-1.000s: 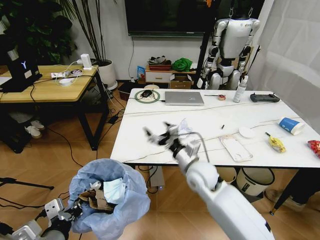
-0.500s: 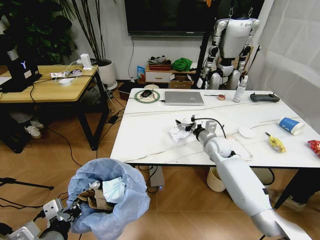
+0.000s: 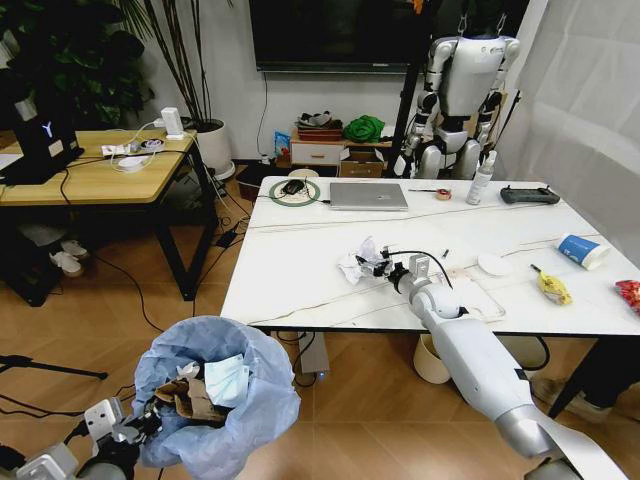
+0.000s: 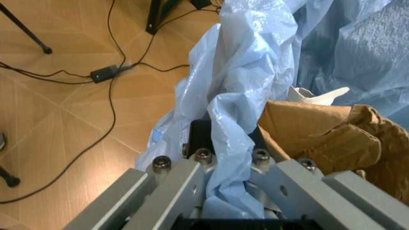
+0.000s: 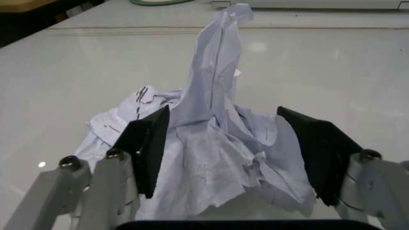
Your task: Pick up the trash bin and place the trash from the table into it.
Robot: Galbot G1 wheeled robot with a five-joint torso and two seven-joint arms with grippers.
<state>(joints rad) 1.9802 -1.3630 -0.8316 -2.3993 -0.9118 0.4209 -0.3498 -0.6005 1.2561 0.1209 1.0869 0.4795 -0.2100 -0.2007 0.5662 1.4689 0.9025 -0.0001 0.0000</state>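
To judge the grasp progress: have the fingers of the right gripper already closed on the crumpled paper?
No: in the right wrist view the right gripper is open, its black pads standing on either side of the crumpled white paper.

A white mark shaped like a "Y" stands on the black device (image 3: 42,140) resting on the light wooden desk (image 3: 95,182) at the far left of the head view; it may be a logo rather than a letter. The crumpled white paper (image 5: 211,153) on the worktop carries thin dark pen-like strokes, but none of them can be read as words. No other text, label, brand, number or sign is legible in these views.
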